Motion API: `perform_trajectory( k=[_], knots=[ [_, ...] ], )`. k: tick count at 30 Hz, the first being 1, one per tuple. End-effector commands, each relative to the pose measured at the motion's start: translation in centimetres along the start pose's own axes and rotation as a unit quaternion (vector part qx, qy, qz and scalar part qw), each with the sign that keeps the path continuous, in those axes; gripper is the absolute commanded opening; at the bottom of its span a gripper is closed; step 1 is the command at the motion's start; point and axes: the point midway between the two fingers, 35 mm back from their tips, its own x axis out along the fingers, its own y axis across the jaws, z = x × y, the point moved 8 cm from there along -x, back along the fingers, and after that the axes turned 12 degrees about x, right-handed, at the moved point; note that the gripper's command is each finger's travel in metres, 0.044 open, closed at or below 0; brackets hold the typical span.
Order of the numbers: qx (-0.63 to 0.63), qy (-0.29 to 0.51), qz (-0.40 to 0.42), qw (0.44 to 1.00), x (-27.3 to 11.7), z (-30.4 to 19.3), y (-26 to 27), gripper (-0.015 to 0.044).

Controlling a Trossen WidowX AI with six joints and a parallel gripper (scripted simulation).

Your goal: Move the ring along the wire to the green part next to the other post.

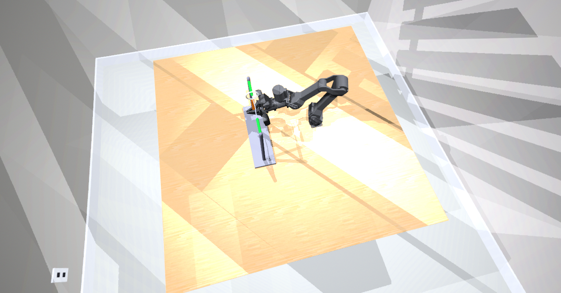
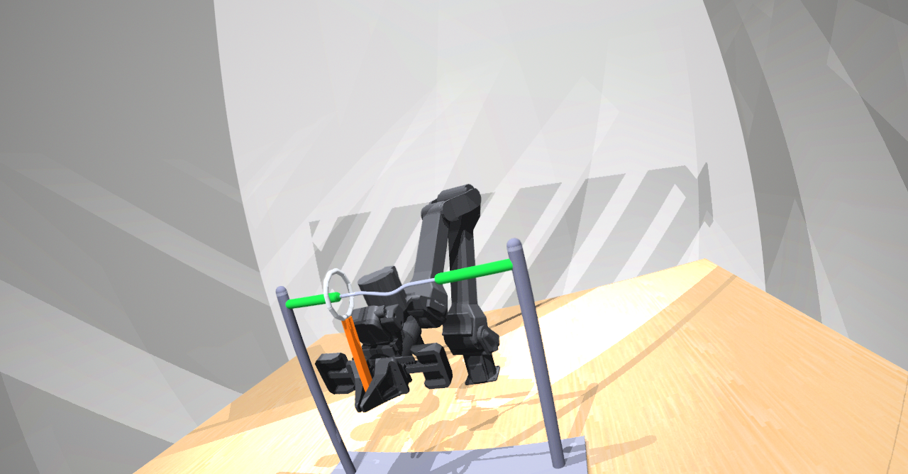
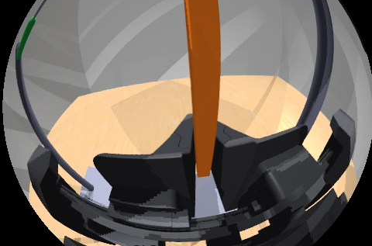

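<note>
Because the ring (image 2: pixel 335 293) is a thin hoop on a long, stiff orange handle (image 2: pixel 357 350), it looks light and rigid, so any twist at the grip will likely swing the hoop widely; the low end of the handle, well below the wire, seems the right place to hold it. The gripper (image 2: pixel 374 376) has its jaws clamped on that lower end, the handle rising upright between them in the wrist view to the ring above. The ring encircles the wire at the inner end of the green part (image 2: pixel 308 301) beside the shorter post (image 2: pixel 304 357), where the thin grey part (image 2: pixel 387 291) begins. The other green part (image 2: pixel 472 270) lies well apart, across the grey span, above the bench (image 2: pixel 698 357).
</note>
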Motion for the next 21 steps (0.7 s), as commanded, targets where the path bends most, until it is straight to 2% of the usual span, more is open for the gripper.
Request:
perform_trajectory(
  k=[1, 21],
  knots=[
    [0.003, 0.003, -0.001, 1.000, -0.1, -0.3, 0.4, -0.0150],
    [-0.028, 0.006, 0.007, 1.000, 0.0, -0.4, 1.4, -0.0150]
  ],
)
